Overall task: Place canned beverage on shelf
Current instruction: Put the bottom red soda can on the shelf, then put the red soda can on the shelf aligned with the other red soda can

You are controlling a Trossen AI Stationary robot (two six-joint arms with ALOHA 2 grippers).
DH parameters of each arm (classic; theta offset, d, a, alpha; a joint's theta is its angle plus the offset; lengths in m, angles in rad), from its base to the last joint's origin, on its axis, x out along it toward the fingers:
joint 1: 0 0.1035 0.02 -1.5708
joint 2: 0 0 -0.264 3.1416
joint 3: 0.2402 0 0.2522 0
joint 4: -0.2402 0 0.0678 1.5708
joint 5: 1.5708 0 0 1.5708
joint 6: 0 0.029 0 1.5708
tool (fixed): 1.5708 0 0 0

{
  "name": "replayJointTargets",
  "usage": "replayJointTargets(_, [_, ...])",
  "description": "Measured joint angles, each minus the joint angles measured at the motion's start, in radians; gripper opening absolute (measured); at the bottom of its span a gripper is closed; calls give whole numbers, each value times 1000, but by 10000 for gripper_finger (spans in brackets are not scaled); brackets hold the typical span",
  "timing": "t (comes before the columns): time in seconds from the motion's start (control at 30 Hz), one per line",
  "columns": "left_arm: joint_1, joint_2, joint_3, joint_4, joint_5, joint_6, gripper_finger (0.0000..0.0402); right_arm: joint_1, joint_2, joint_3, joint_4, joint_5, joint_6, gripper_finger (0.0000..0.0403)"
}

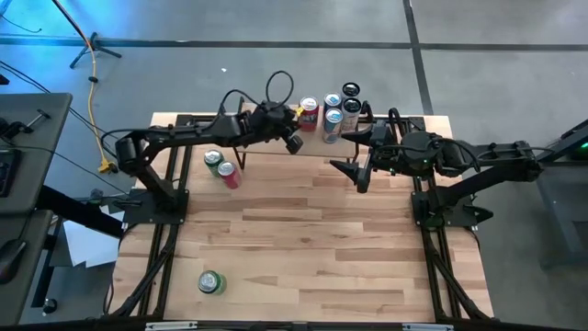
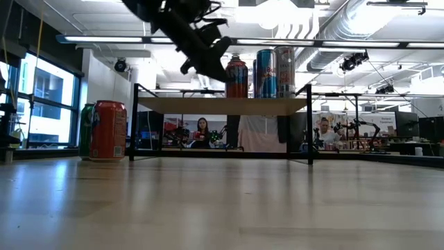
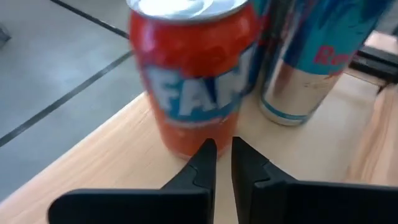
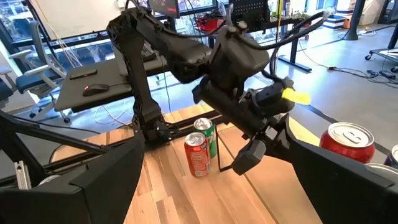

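Note:
The shelf (image 1: 318,138) stands at the table's far edge and carries several upright cans. A red-orange can (image 1: 309,112) (image 3: 193,74) stands near its middle, with blue-and-silver cans (image 1: 333,119) (image 3: 311,62) beside it. My left gripper (image 1: 293,143) (image 3: 222,149) hovers over the shelf's front edge, near the middle. It is shut with nothing between its fingers and slants down toward the red-orange can's base, just short of it. My right gripper (image 1: 347,154) hangs open to the right of the shelf's front, holding nothing.
A green can (image 1: 213,160) and a red can (image 1: 228,175) stand together on the table left of the shelf. Another green can (image 1: 211,282) stands near the front left. People sit in the room beyond the table (image 2: 202,130).

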State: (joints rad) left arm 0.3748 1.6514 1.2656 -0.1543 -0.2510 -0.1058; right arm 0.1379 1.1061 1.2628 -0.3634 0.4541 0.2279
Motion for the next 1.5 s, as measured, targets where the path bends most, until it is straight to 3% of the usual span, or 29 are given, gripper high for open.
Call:
replayJointTargets(0.2, [0, -36, -128, 178, -47, -23, 2, 0, 0, 0, 0, 0, -1, 387])
replayJointTargets(0.43, [51, 8, -133, 290, -4, -30, 1, 0, 0, 0, -1, 0, 11, 387])
replayJointTargets(0.9, [47, 4, -133, 260, 36, -48, 0, 0, 0, 0, -3, 0, 26, 387])
replayJointTargets(1.23, [-1, -324, -133, 97, 49, 3, 0, 0, 0, 0, -3, -18, -22, 387])
replayJointTargets(1.5, [-184, -565, -132, -110, 100, -22, 0, 0, 0, 0, -3, -53, -53, 387])
